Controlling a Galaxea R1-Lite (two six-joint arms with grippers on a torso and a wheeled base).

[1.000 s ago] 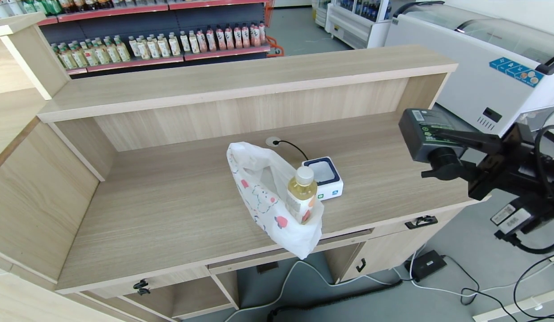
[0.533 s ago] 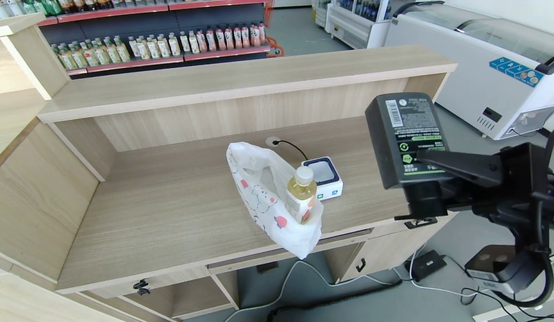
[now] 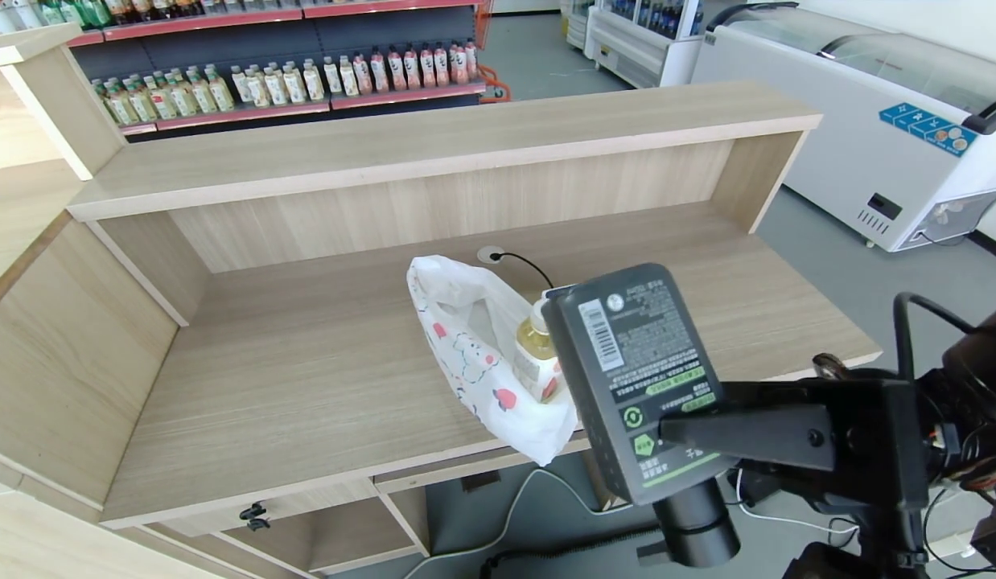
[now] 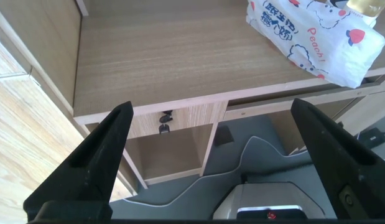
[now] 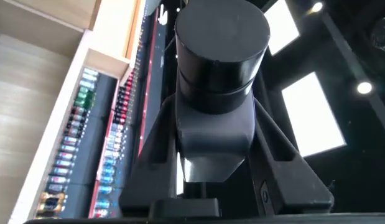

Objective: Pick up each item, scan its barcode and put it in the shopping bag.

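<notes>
My right gripper is shut on a flat black bottle, held above the counter's front edge with its barcode label facing up and its cap toward me. In the right wrist view the same black bottle sits between the right gripper fingers. A white printed shopping bag lies open on the counter with a yellow tea bottle standing in it. The black bottle hides the scanner beside the bag. My left gripper hangs open before the counter's front, away from the bag.
The counter has a raised back ledge and a side wall at the left. A black cable runs from a grommet. Drawers with keys sit under the top. Chest freezers stand at the right, drink shelves behind.
My right arm has carried the black bottle from the counter's right end leftward and nearer, so it now covers the scanner. Bag and tea bottle have not moved.
</notes>
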